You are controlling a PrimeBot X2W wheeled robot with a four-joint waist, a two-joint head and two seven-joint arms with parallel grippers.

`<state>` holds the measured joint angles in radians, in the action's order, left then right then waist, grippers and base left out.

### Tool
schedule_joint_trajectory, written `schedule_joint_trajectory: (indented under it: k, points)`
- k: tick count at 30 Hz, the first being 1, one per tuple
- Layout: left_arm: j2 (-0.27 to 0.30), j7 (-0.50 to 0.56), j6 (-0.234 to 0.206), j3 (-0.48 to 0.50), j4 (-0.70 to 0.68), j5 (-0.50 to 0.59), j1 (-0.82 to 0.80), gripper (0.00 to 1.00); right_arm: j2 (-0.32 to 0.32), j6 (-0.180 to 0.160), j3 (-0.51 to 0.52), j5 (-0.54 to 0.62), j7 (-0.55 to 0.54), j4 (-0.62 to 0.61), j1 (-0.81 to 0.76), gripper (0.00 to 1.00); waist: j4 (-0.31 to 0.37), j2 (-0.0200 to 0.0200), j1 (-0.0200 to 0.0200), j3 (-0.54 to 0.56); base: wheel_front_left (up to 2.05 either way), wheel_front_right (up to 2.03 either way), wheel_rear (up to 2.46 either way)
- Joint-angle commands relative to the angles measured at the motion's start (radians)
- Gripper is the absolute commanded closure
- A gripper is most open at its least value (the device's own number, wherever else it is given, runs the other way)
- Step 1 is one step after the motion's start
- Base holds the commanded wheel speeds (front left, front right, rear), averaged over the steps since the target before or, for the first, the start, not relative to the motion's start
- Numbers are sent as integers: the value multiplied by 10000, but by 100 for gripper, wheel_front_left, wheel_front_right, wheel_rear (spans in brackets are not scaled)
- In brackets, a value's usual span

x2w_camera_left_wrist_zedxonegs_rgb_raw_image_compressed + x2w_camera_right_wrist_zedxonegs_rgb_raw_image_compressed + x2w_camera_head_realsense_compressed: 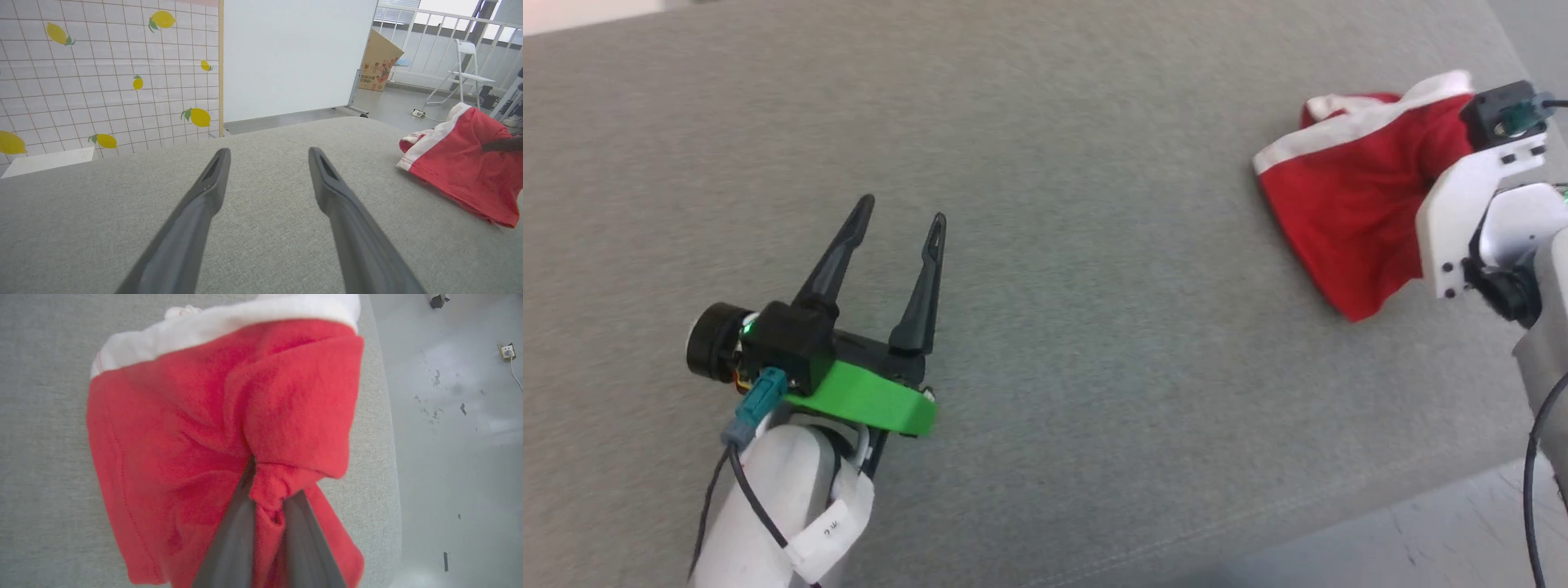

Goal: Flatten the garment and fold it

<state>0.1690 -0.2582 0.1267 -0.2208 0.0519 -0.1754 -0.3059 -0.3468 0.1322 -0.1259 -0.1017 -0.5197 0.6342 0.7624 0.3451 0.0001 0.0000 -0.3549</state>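
Right wrist view is where the grip is best judged: a small bunch of the garment (171, 428) is pinched between the nearly closed jaws of the right gripper (267, 490), and the cloth is drawn into folds toward this pinch. In the head view the garment is found crumpled at about 2 o'clock, close to the 3 o'clock edge of the grey surface (1094, 327), while the left gripper (902, 211) is held spread wide and empty at about 8 o'clock, well apart from the cloth. For a good flattening, the cloth should probably be drawn low and slowly toward the middle of the surface, so that it is not dragged over the edge. A second corner should then be taken by the left gripper, since by one pinch a bundle is only dragged, not spread.
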Motion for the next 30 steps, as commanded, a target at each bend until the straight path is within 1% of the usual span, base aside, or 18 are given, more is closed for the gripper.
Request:
schedule_joint_trajectory:
  k: [1,5,10,13,17,18,19,20,25,30]
  points:
    - [157,-36,40,-23,3,41,-183,0,-11,-15,117,265,290,215,289,100,802,-1,0,-818,0,0,0]
    - [416,-34,40,-135,49,51,-358,0,-119,-15,625,1185,1111,905,622,100,765,-1,0,-1119,0,0,0]
    - [612,27,31,-204,-28,76,-602,0,-246,-15,1590,2343,1977,1479,1007,100,487,-1,0,-1449,0,0,0]
    - [719,104,-11,-183,-150,108,-612,0,-128,-15,2330,3006,2270,1674,1184,100,370,-1,0,-1596,0,0,0]
    - [837,144,-91,-105,-271,79,-535,0,247,-15,3277,3581,2395,2064,1343,100,302,-1,0,-1669,0,0,0]
    - [850,142,-101,-97,-278,65,-514,0,314,-15,3440,3715,2450,2108,1347,89,295,-1,0,-1653,0,0,0]
    - [857,137,-112,-94,-269,50,-484,0,390,-15,3612,3887,2497,2173,1320,53,282,-1,0,-1603,0,0,0]
    - [854,132,-125,-90,-248,33,-460,0,438,-15,3778,4012,2493,2231,1295,0,272,-1,0,-1536,0,0,0]
    - [651,55,-195,-82,-15,-153,-291,0,530,-15,4472,4620,2877,2180,1080,0,116,-1,0,-910,0,0,0]
    - [274,-18,-200,-93,359,-384,-11,0,577,-15,4930,4609,3422,1962,676,0,-245,-1,0,42,0,0,0]
